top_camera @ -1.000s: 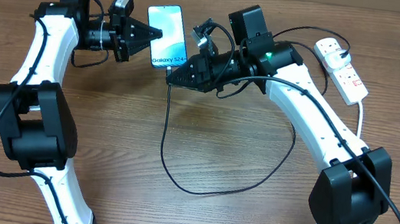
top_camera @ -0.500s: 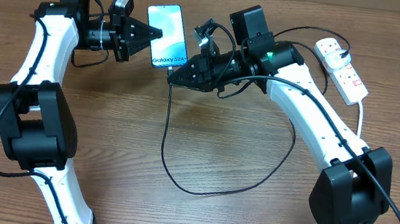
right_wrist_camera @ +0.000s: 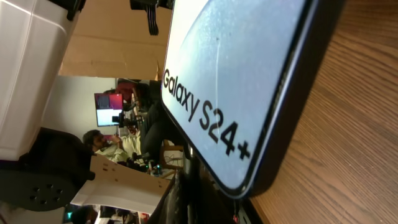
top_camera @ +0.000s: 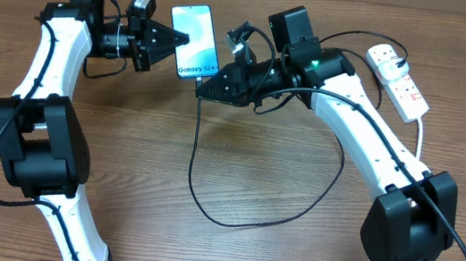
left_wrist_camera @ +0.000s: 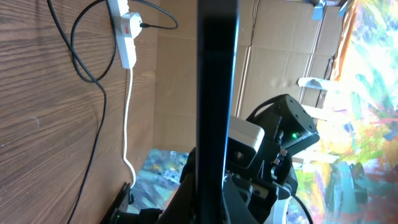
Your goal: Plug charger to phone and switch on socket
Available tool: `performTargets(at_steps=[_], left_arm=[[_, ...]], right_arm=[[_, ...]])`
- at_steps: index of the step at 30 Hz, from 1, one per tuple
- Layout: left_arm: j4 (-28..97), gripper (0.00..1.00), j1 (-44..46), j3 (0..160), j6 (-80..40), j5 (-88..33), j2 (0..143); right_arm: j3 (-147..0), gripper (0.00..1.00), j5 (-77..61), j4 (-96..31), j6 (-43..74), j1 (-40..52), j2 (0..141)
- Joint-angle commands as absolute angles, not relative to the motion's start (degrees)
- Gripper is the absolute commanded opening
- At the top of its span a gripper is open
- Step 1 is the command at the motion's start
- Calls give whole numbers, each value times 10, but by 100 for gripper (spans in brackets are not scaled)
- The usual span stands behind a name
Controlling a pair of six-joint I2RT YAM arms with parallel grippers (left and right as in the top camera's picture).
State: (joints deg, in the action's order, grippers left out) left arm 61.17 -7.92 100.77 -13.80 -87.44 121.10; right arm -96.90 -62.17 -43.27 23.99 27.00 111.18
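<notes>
The phone [top_camera: 193, 35] has a light blue screen with "Galaxy S24+" text and is held off the table at the back. My left gripper [top_camera: 175, 42] is shut on its left long edge. In the left wrist view the phone [left_wrist_camera: 217, 87] shows edge-on as a dark bar between the fingers [left_wrist_camera: 217, 202]. My right gripper [top_camera: 203, 89] is shut on the charger's connector end, right at the phone's bottom edge [right_wrist_camera: 249, 87]. The fingers [right_wrist_camera: 208, 199] are dark there, and I cannot tell whether the tip is inserted. The black cable [top_camera: 192, 161] loops down and back to the white socket [top_camera: 399, 78].
The socket lies at the back right with its thick white cord [top_camera: 419, 137] running toward the table edge; it also shows in the left wrist view [left_wrist_camera: 124, 34]. The cable loop [top_camera: 230, 224] lies on the wooden table between the arms. A cardboard wall stands behind.
My right gripper with the connector has edged slightly right at the phone's bottom end. The left gripper and phone have not moved.
</notes>
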Motion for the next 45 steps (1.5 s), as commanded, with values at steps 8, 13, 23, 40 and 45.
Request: performTargets(at_steps=[8, 13, 23, 40, 45], left_arm=[[612, 4, -79, 1021, -141, -907, 1192], [609, 4, -79, 1021, -141, -907, 1192], [604, 4, -78, 1021, -141, -907, 1192], [599, 4, -78, 1021, -142, -907, 1192], [599, 4, -78, 1021, -142, -907, 1192]], right_arm=[[-964, 4, -609, -427, 240, 254, 1112], [-964, 4, -609, -427, 240, 254, 1112], [-964, 4, -618, -425, 240, 254, 1112], [-953, 4, -639, -437, 216, 254, 1112], [-944, 4, -640, -431, 216, 254, 1112]])
